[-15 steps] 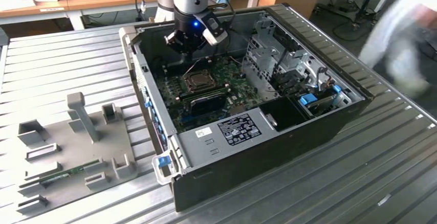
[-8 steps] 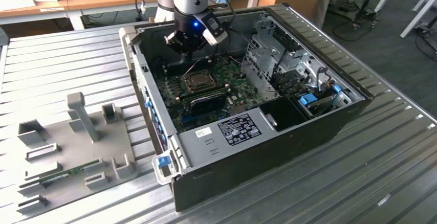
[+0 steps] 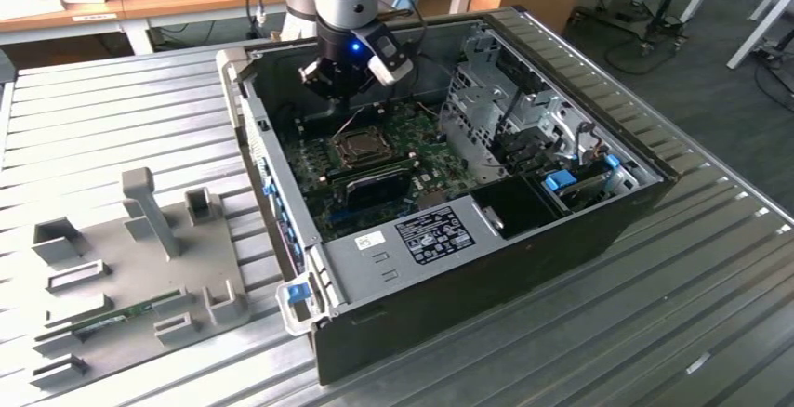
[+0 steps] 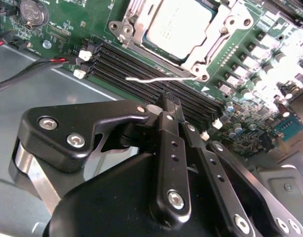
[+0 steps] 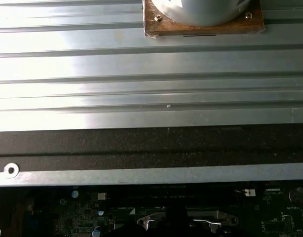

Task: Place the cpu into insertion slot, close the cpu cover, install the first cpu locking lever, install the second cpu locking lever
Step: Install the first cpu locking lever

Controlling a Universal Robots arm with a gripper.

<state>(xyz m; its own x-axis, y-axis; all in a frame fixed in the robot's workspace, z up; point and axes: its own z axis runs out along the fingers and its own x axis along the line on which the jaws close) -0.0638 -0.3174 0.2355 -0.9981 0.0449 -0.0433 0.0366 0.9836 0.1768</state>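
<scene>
The cpu (image 4: 178, 24) lies flat in its socket on the green motherboard, its grey metal top showing through the window of the cpu cover (image 4: 141, 37), which lies down over it. A thin bright locking lever (image 4: 156, 78) runs along the socket's edge beside the black memory slots. In the exterior view the socket (image 3: 360, 145) sits mid-board inside the open computer case. My gripper (image 4: 171, 101) hovers a short way from the socket over the memory slots, its black fingers pressed together with nothing between them. The gripper (image 3: 333, 86) hangs at the back of the case.
The case (image 3: 620, 212) lies open on a ribbed metal table (image 3: 112, 110). Drive cages (image 3: 509, 110) and cables fill the exterior view's right of the board. A grey fixture plate (image 3: 137, 268) with upright blocks stands at the exterior view's left. The case wall (image 5: 151, 143) runs close by.
</scene>
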